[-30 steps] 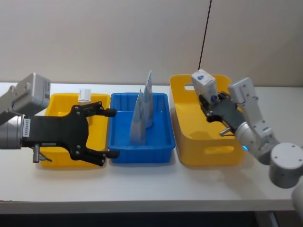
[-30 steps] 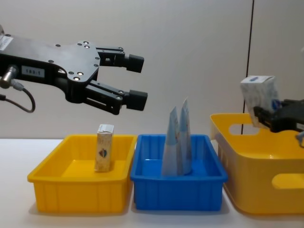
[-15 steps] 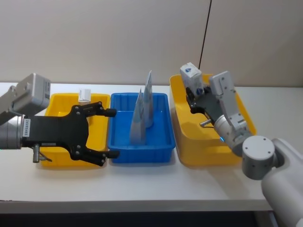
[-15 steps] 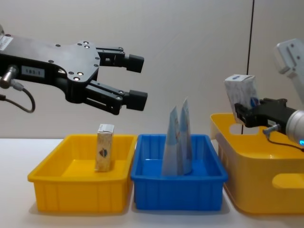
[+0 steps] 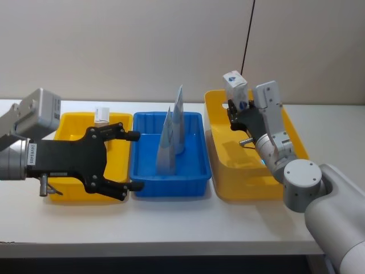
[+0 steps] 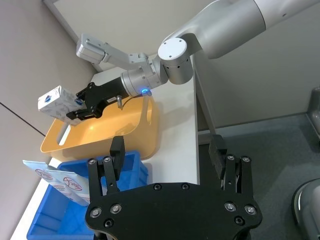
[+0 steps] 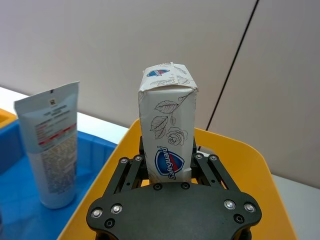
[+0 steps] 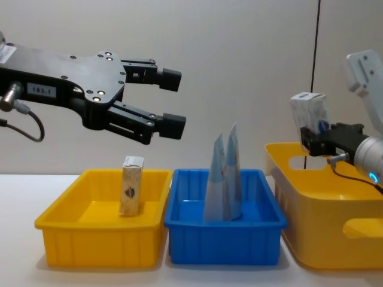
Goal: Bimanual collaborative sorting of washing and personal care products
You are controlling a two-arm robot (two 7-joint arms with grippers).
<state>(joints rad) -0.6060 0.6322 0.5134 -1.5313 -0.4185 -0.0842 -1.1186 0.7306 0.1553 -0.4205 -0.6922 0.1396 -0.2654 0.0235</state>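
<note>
My right gripper [image 5: 237, 107] [image 8: 315, 135] [image 7: 169, 161] is shut on a pale carton [image 5: 235, 85] [image 8: 309, 109] [image 7: 167, 120] [image 6: 54, 101] with leafy print and a blue emblem, held upright above the left end of the big yellow basket [image 5: 251, 184] [image 8: 335, 234]. My left gripper [image 5: 134, 161] [image 8: 173, 100] [image 6: 167, 150] hangs open and empty above the seam between the small yellow bin [image 5: 74, 118] [image 8: 102, 240] and the blue bin [image 5: 171, 186] [image 8: 224, 242]. Another carton [image 5: 102, 113] [image 8: 131, 185] stands in the small yellow bin. Two blue-grey tubes [image 5: 171, 137] [image 8: 224, 173] [image 7: 50, 150] stand in the blue bin.
The three containers sit side by side on a white table [image 5: 182, 222]. A black cable [image 5: 246, 40] hangs down the wall behind the basket. Bare table lies in front of the bins and to the right of the basket.
My right gripper has carried the carton left across the basket, then slightly back and up, turning it more upright. The left gripper has stayed where it was.
</note>
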